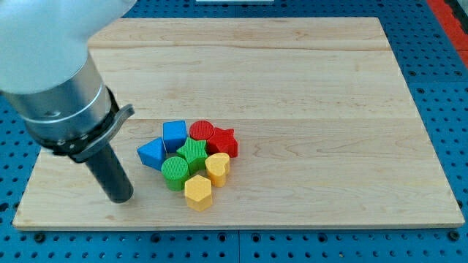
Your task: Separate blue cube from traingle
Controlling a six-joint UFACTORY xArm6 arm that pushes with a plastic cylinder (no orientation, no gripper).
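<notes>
The blue cube (175, 134) sits at the upper left of a tight cluster of blocks on the wooden board (292, 88). The blue triangle (151, 153) lies just below and to its left, touching it. My tip (121, 197) is moving close to the board to the left of the cluster, below and left of the blue triangle, a short gap away from it.
The cluster also holds a red cylinder (201, 131), a red star (223, 142), a green star (193, 153), a green cylinder (175, 172), a yellow heart-like block (217, 168) and a yellow hexagon (198, 192). The arm's grey body (51, 80) fills the view's upper left.
</notes>
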